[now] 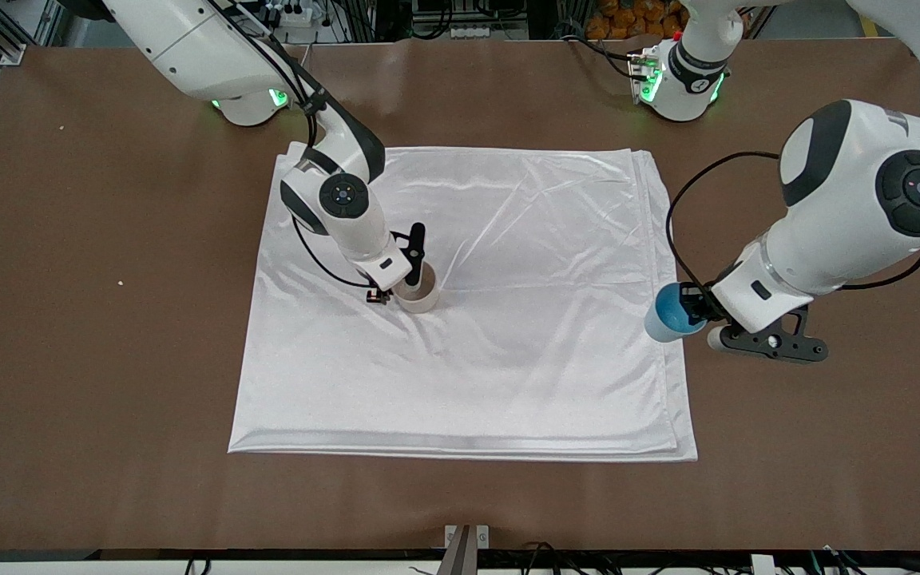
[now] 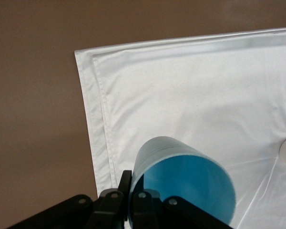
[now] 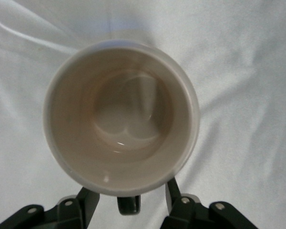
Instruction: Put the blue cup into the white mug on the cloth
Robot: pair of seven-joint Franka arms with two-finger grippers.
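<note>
A big white cloth (image 1: 468, 311) lay spread on the brown table (image 1: 109, 359), shiny and a bit wrinkled.

The white mug (image 1: 420, 294) stood upright on the cloth, toward the right arm's end of it. It had a beige inside and a small black handle (image 3: 129, 204). The right claw (image 1: 404, 275) was down at the mug. In the right wrist view its two fingers (image 3: 88, 202) stood apart, one on each side of the black handle, not squeezing it. So the right claw was open around the handle.

The blue cup (image 1: 670, 313) was not on the cloth. The left claw (image 1: 695, 307) was closed on it and held it up in the air, roughly upright with its mouth showing. The cup hung over the edge of the cloth at the left arm's end. In the left wrist view the black fingers (image 2: 113, 200) pinched the rim of the blue cup (image 2: 181, 183).

The cup and the mug were well apart.
</note>
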